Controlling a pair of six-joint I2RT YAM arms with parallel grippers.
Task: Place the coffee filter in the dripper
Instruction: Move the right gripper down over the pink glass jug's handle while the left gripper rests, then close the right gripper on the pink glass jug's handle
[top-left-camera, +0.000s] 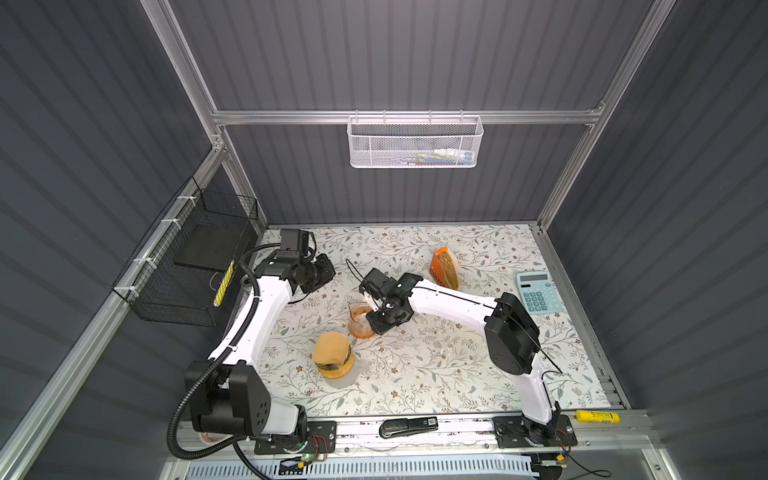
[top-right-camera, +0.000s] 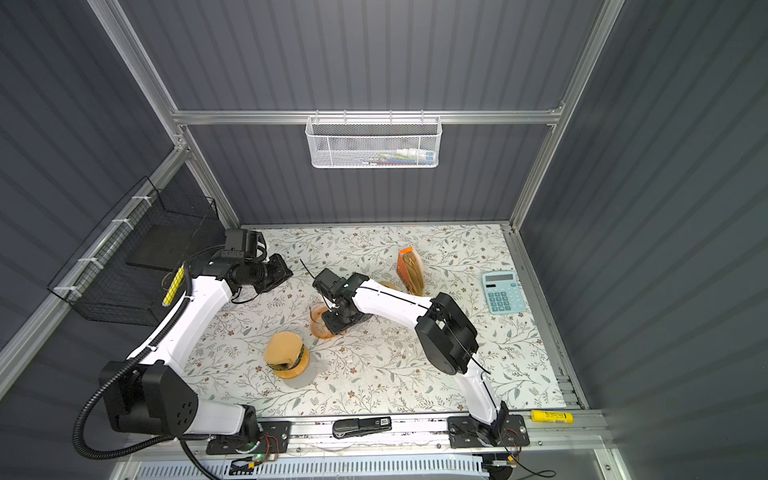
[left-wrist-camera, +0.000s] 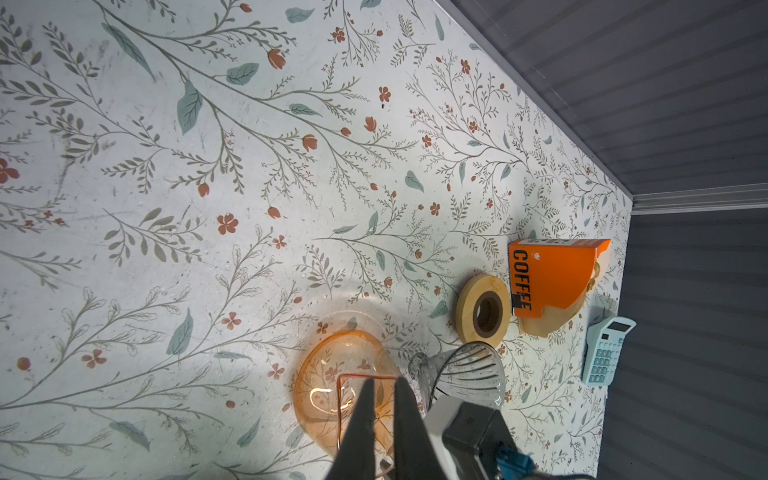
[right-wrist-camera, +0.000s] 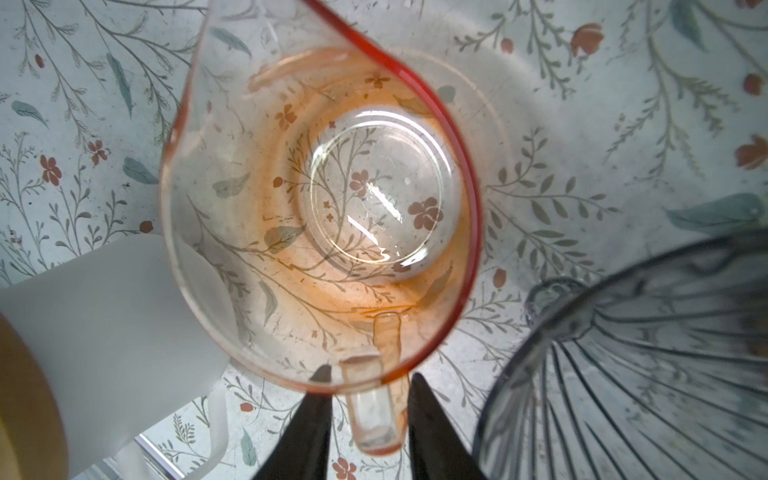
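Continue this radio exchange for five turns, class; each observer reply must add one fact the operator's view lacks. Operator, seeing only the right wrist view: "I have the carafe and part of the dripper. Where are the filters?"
Observer: In an orange box marked COFFEE, on the far half of the table; tan filters show at its cut-out.
Operator: Is the left claw near my carafe?
Observer: No. It is shut, empty, and off to the carafe's left in both top views.
Operator: Anything beside the dripper?
Observer: A roll of tape lies between it and the box.
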